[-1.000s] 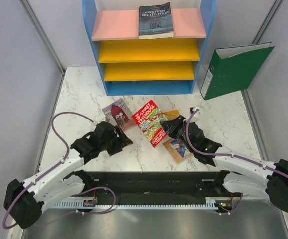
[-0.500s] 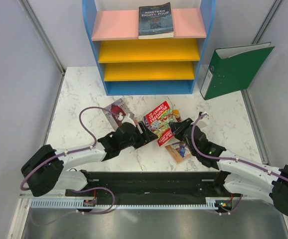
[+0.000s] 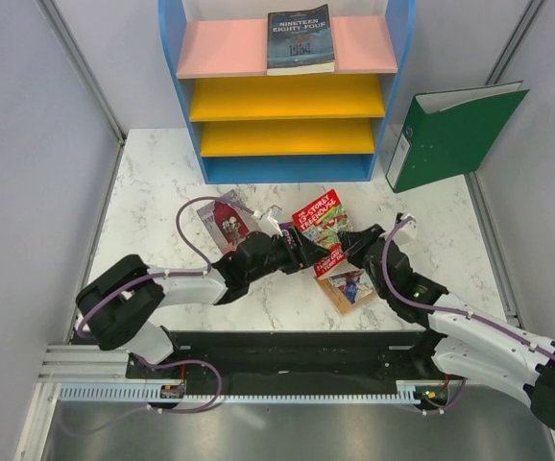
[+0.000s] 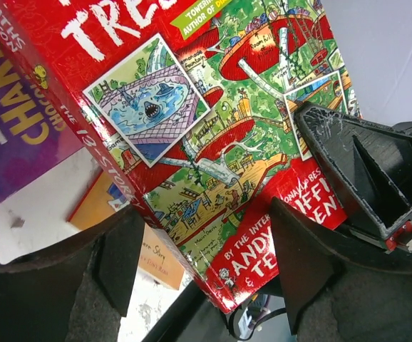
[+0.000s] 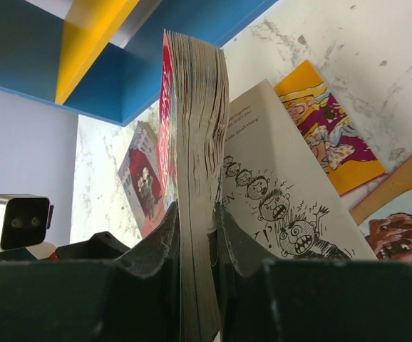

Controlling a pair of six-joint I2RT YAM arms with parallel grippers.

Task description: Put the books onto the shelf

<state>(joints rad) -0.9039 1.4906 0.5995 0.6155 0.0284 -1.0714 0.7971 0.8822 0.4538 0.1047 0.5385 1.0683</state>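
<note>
The left arm has swung in toward the middle since a second ago. The red-and-green "Storey Treehouse" paperback (image 3: 322,223), which the right gripper already held up then, now stands tilted on edge above the white marble-patterned tabletop (image 3: 162,182), in front of the blue-framed shelf unit (image 3: 287,169).

The right gripper (image 5: 195,217) is clamped on the book's page edge, one finger on each side. The left gripper (image 4: 206,221) has its jaws spread wide, with the book's lower corner between them. Whether they touch the cover cannot be told.

A dark blue-grey "Nineteen Eighty-Four" paperback (image 3: 301,38) lies on the shelf's pink top board. A small maroon-grey book (image 3: 224,219) and an orange illustrated book (image 3: 351,287) lie on the tabletop near the grippers. A big green ring binder (image 3: 450,134) leans to the right of the shelf.
</note>
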